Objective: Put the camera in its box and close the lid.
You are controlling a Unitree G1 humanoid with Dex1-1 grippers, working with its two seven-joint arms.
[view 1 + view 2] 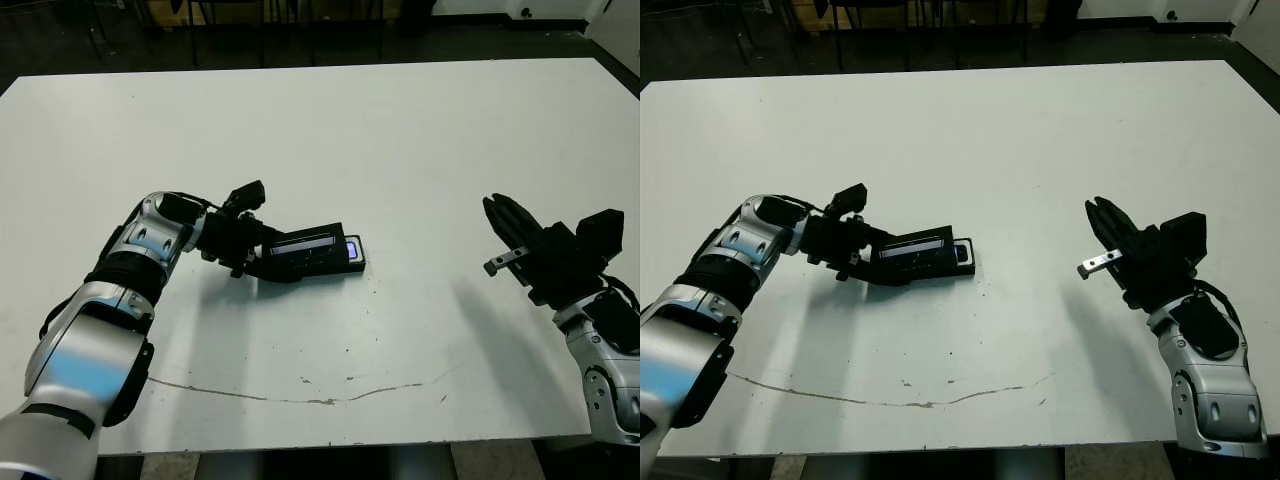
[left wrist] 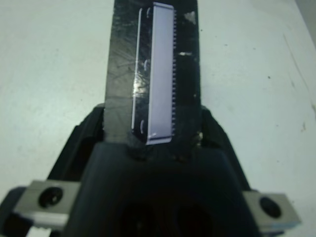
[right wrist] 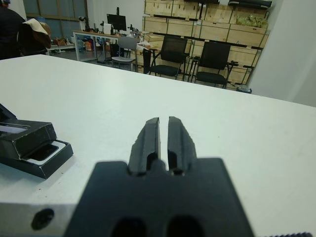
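The box (image 1: 345, 255) lay on the white table (image 1: 400, 140), with the lid (image 1: 300, 246) tilted over it and clamped in the left gripper (image 1: 262, 256). The camera was hidden from me. Well away from the box, the right gripper (image 1: 497, 214) hovered with its fingers pressed together on nothing.

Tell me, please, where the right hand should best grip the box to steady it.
Probably at the uncovered short end of the box, coming in low from the robot's right with fingers across its two long walls. The lid, held by the left hand, covers the rest, and the right hand is empty on that side.
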